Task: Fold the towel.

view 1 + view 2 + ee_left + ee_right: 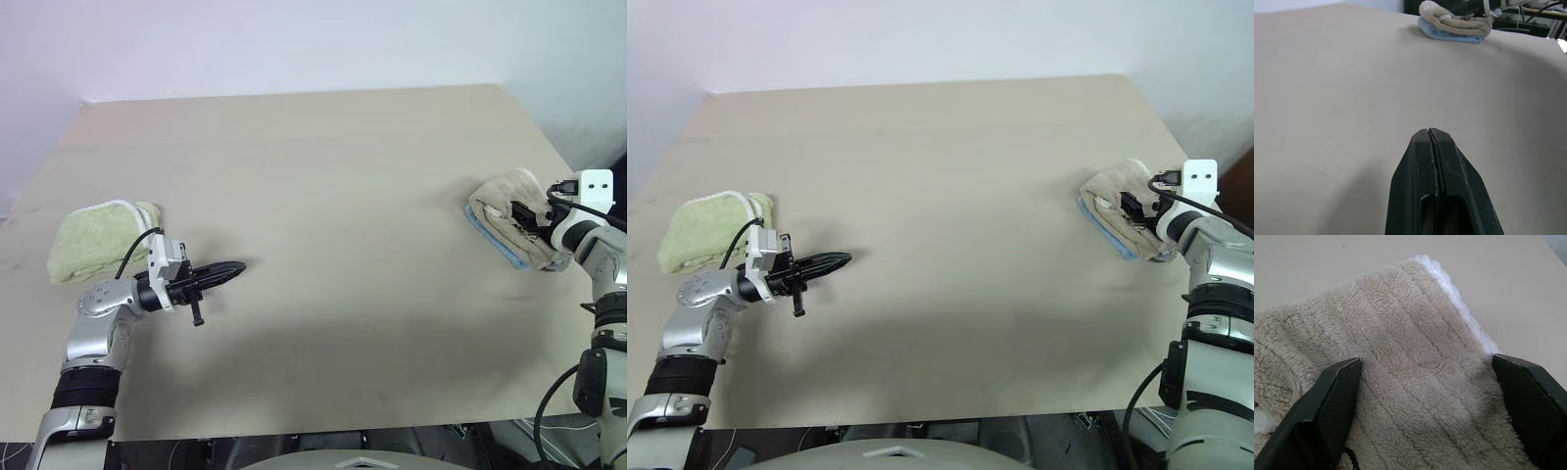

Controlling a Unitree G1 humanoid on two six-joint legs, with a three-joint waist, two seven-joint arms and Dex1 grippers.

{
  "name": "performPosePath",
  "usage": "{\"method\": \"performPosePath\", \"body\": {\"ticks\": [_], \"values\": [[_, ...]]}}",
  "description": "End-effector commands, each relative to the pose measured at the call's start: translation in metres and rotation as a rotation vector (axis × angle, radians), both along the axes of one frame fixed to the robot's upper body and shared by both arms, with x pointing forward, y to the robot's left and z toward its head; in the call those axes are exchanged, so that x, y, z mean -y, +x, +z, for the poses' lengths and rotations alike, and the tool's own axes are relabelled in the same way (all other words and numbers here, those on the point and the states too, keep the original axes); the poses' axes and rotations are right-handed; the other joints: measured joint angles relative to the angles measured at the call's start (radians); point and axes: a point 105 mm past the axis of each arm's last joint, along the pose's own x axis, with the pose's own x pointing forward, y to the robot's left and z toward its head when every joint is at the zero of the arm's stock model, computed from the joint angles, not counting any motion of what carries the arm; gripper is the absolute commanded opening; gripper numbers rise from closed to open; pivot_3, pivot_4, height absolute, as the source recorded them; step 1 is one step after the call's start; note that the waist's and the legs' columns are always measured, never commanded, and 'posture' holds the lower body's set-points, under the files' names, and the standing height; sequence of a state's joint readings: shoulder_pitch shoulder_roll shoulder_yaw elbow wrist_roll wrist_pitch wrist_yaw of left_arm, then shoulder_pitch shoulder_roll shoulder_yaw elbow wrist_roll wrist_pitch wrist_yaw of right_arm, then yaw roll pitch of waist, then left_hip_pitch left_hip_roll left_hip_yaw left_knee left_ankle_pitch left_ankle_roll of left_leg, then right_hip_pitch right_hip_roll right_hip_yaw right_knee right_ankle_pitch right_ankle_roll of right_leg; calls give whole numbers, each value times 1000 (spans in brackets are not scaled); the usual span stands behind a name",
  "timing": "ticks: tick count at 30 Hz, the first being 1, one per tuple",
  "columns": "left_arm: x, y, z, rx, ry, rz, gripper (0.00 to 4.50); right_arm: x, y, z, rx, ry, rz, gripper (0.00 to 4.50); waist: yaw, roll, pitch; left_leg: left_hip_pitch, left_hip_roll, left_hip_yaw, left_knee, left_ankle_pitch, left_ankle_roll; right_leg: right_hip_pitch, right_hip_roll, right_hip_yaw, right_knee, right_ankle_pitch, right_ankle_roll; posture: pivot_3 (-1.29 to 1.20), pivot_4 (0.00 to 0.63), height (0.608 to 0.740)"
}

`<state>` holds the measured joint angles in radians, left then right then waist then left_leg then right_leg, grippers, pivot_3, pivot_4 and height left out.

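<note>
Broad beige table (323, 196) — plain pale wall (294, 44) behind.

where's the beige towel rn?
In the left eye view, the beige towel lies bunched near the table's right edge, atop the light-blue towel, with the open right gripper at it.

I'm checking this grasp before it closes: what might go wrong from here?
The beige towel lies bunched on top of a light-blue towel, so the open right claw, spread wide over it, may pinch several layers or drag the blue one along. The stack sits near the table edge, so a pull could slide it off. The left claw is shut and far away, unable to steady anything.
</note>
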<state>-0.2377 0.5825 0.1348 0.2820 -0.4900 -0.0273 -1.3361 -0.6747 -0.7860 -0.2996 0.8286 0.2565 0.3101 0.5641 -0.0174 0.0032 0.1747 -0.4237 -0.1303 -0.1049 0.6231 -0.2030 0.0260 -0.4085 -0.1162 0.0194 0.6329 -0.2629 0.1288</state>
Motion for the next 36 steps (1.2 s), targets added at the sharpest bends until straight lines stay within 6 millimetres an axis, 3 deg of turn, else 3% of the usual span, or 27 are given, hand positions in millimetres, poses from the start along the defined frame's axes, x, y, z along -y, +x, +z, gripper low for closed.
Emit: {"method": "performPosePath", "body": {"ticks": [1,7,10,15,19,21,24,30,35,36], "values": [[-4,1,10,49,5,11,0,-2,5,13,64,31,-2,4447,0,0,0,0,0,0,0,0,0,0,0,0,0,0,0,0,150,728],[-6,0,11,52,7,20,0,-4,5,62,235,114,53,4447,2,0,0,0,0,0,0,0,0,0,0,0,1,0,0,0,150,728],[-6,0,11,52,7,22,0,-17,3,77,266,112,132,4447,2,1,0,0,0,0,0,0,0,0,0,0,1,0,0,0,150,728],[-6,0,11,54,7,21,0,-73,-2,80,255,69,395,4447,3,1,0,-1,0,0,-1,0,0,0,0,0,2,0,0,0,150,728],[-6,-1,11,57,9,18,0,-119,-17,67,210,63,608,4447,4,1,0,-1,0,0,0,0,0,0,0,0,2,0,0,0,150,728],[-6,-1,11,58,10,18,0,-133,-25,61,188,76,674,4447,6,1,0,-1,0,0,0,0,0,-1,-1,0,1,0,0,0,150,728],[-7,-2,11,61,12,21,0,-148,-38,49,141,76,765,3887,9,1,0,-1,0,0,0,0,0,-1,-1,1,1,0,0,0,150,728],[-15,-3,12,72,21,52,0,-152,-60,32,67,73,860,1908,7,1,0,-1,0,-1,0,-1,-1,-2,-1,0,1,0,0,0,150,728],[-33,1,10,70,32,125,0,-156,-72,28,40,73,905,110,5,1,0,-1,0,-1,0,-1,-2,-2,-1,0,1,0,0,0,150,728],[-38,2,10,71,34,143,0,-160,-73,28,39,76,914,47,4,1,0,-1,0,-1,0,-1,-2,-2,-1,0,1,0,0,0,150,728]]}}
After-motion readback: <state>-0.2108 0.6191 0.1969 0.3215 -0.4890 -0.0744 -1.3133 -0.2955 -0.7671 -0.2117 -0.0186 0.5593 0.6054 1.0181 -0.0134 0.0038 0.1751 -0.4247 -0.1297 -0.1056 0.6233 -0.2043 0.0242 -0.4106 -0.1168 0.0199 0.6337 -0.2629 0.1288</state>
